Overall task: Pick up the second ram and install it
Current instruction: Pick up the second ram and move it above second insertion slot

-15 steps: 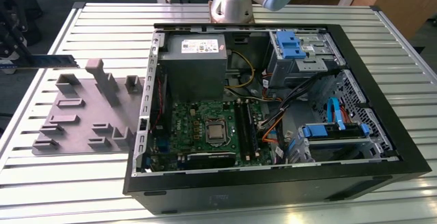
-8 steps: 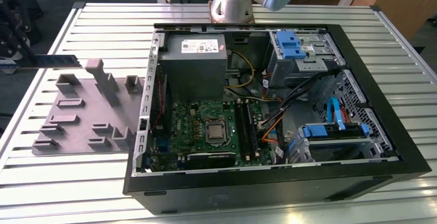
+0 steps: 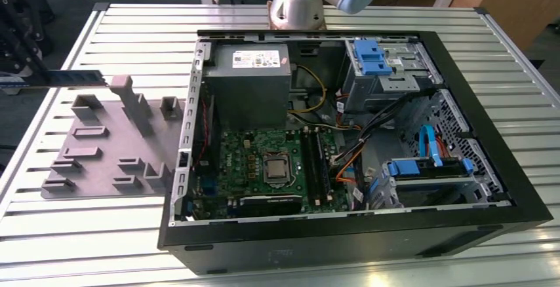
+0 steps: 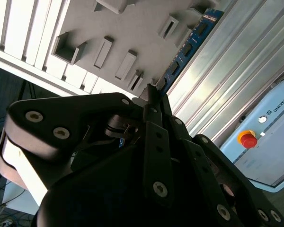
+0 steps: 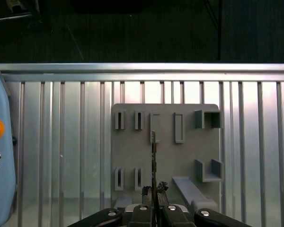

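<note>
At the far left of the exterior view, the claw (image 3: 20,80) is clamped on one end of the ram (image 3: 77,77), which juts out level over the grey tray (image 3: 105,162), seemingly lifted clear and well apart from the case (image 3: 350,231). Pickup looks done; installing calls for reaching the black slots (image 3: 317,164) at mid-frame, stick edge-down and aligned
</note>
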Action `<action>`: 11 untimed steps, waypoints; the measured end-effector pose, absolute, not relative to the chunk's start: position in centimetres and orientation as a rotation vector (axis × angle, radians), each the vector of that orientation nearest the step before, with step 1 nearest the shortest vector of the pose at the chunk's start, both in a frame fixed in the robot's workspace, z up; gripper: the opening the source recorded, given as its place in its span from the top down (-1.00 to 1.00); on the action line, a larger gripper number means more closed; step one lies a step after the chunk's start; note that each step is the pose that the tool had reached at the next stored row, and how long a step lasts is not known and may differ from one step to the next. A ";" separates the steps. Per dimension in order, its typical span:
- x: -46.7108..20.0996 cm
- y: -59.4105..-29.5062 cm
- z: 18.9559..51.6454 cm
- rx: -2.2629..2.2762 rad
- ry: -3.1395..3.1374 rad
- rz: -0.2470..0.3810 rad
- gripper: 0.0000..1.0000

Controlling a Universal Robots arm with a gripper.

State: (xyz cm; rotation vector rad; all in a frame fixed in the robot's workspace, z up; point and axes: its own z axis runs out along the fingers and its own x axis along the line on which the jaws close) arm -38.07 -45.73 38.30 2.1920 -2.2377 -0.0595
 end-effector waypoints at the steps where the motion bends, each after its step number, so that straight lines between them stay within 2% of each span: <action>1: -38.0 -45.7 38.3 2.192 -2.238 -0.060 0.72; 11: -37.6 -45.7 38.3 2.192 -2.238 -0.060 0.72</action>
